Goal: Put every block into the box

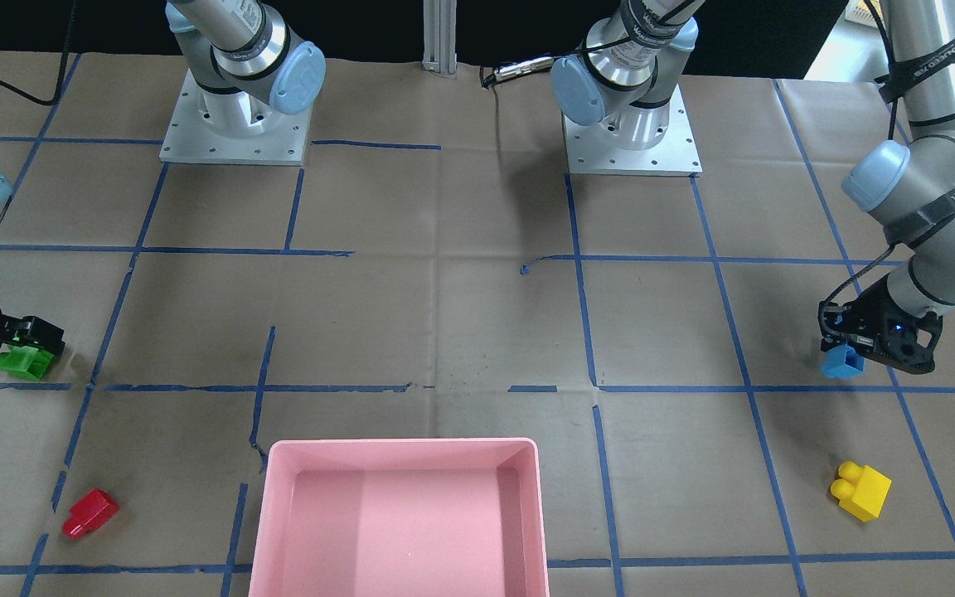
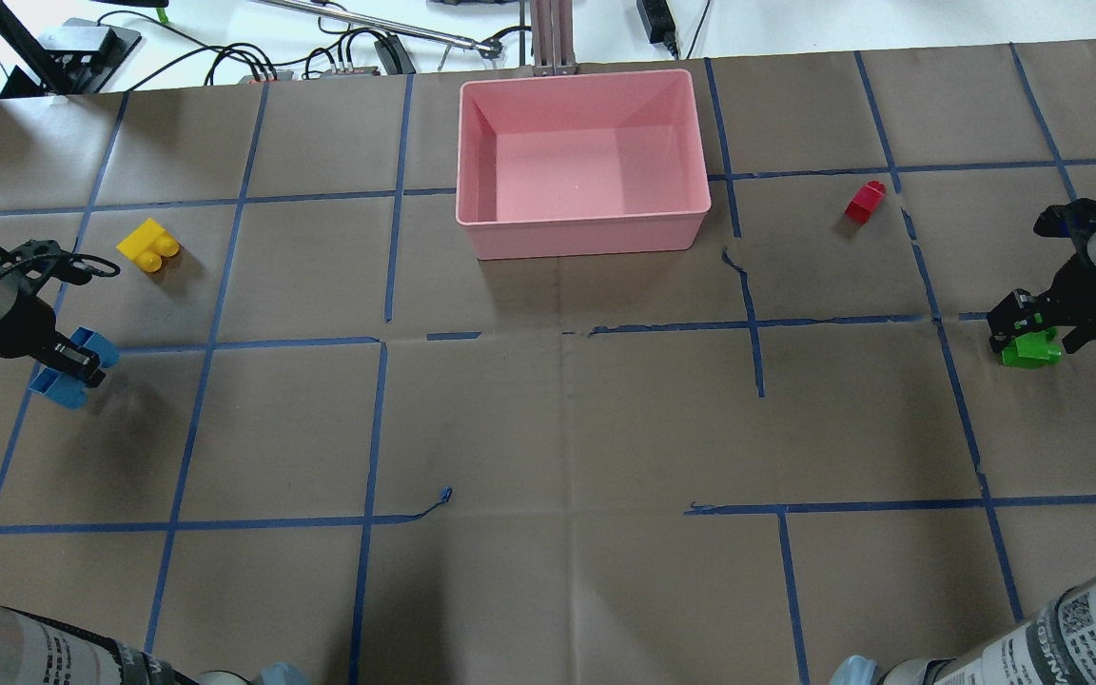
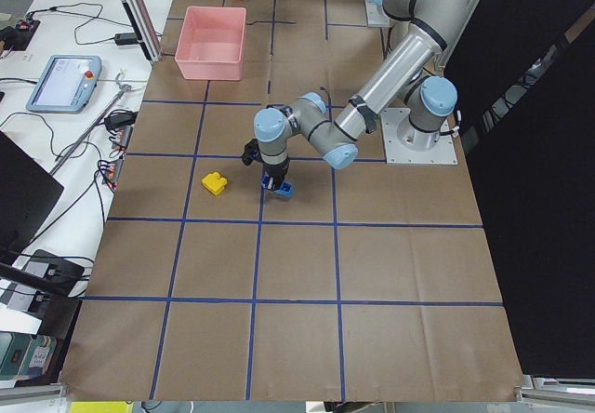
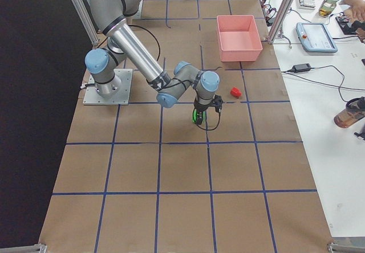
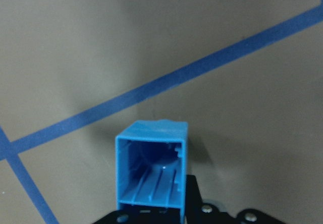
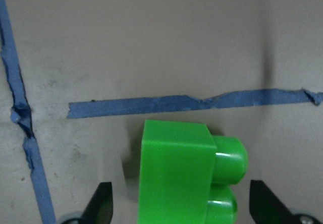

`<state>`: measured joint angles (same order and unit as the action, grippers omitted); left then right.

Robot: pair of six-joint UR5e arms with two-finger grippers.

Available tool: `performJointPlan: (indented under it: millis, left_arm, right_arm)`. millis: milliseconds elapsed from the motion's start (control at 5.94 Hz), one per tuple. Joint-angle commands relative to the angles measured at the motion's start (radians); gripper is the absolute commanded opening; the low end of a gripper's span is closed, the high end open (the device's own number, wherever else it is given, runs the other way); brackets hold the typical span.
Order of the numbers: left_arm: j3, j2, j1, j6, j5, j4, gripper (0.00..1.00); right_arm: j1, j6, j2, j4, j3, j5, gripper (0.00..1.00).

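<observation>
Lying at the middle of the bench's far edge, the pink box [image 2: 582, 233] is recorded empty, with both arms judged about equally distant from it. Near the left edge the blue block [image 5: 154, 133] is pinched by one thin wall in the left gripper [image 2: 74, 364], the box lying ahead and rightward; near the right edge the green block [image 6: 176, 178] is straddled by the right gripper [image 6: 181, 206], fingers apart, untouched.

brown paper-covered table [image 2: 548, 428], blue tape grid [image 2: 372, 419]
</observation>
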<state>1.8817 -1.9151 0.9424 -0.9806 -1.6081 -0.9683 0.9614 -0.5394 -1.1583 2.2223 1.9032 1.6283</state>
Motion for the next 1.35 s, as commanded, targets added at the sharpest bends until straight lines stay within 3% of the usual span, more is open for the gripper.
performJointPlan:
  millis: [0,168,673,1010,1178]
  left_arm:
    - [-0.087,0.039,0.068,0.164,0.060,-0.130,0.00]
    - [-0.145,0.045,0.160,0.300,0.078,-0.183,0.00]
    - [-0.432,-0.055,0.491,0.839,0.100,-0.248,0.00]
    - [-0.670,-0.187,0.651,1.180,0.169,-0.302,0.00]
    - [-0.709,-0.226,0.700,1.312,0.184,-0.281,0.00]
  right_arm:
    - [-0.001,0.006,0.000,0.000,0.000,0.001,0.60]
    - [-0.001,0.018,0.000,0.002,-0.003,-0.002,0.52]
    - [0.000,0.021,-0.009,0.068,-0.009,-0.015,0.47]
    - [0.000,0.021,-0.012,0.066,-0.009,-0.004,0.10]
    - [0.000,0.021,-0.012,0.066,-0.016,-0.011,0.07]
